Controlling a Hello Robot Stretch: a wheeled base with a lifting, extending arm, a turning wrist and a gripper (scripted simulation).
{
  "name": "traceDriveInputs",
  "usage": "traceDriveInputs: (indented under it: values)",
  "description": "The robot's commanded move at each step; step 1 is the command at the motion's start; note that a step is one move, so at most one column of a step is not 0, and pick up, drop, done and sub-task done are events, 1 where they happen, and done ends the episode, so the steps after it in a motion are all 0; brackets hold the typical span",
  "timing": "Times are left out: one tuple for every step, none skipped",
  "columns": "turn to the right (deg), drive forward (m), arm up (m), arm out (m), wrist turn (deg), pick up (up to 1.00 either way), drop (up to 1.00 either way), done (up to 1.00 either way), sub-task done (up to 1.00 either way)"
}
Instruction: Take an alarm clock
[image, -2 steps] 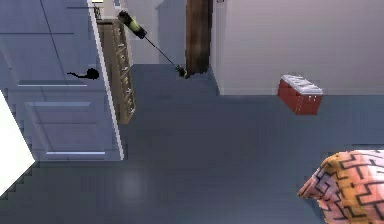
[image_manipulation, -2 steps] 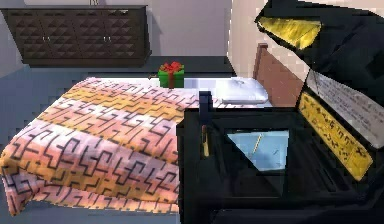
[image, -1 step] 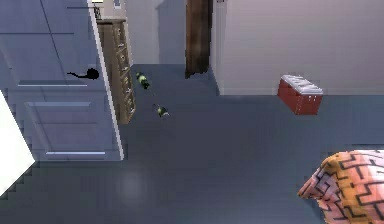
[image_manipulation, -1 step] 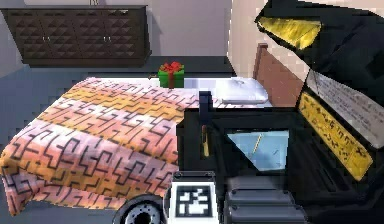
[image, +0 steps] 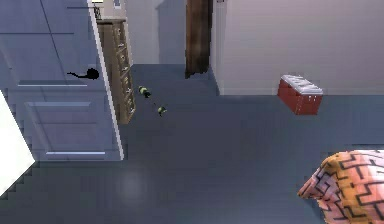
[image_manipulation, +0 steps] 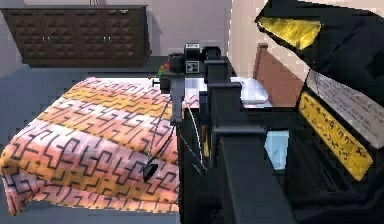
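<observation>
Arm side view: the arm (image_manipulation: 215, 130) runs up from the bottom edge, over the near side of a bed (image_manipulation: 80, 130) covered in an orange-and-pink patterned blanket. The claw (image_manipulation: 153, 165) sits left of the arm's far end, its thin fingers (image_manipulation: 160, 135) slanting down across the blanket. With bedding behind it, I cannot tell whether it is grasping anything or released.

A small red-and-green blob (image_manipulation: 160, 72) lies at the far edge of the bed, just left of the arm's end. It is too small to confirm as the alarm clock, so the clock's location cannot be told.

A dark dresser (image_manipulation: 85, 35) stands against the far wall. A white pillow (image_manipulation: 252, 90) lies right of the arm.

Forward view: a blue-grey door (image: 55, 80) stands ajar at left, with wooden drawers (image: 118, 65) behind it. Two small dark items (image: 145, 92) (image: 162, 109) lie on the floor (image: 220, 150). A red box (image: 301, 94) sits by the right wall, and the bed's corner is at lower right.
</observation>
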Motion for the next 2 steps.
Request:
traceDriveInputs:
  values:
    - [0.0,0.00,0.00,0.00,45.0,0.00,0.00,0.00,0.00]
    - [0.0,0.00,0.00,0.00,45.0,0.00,0.00,0.00,0.00]
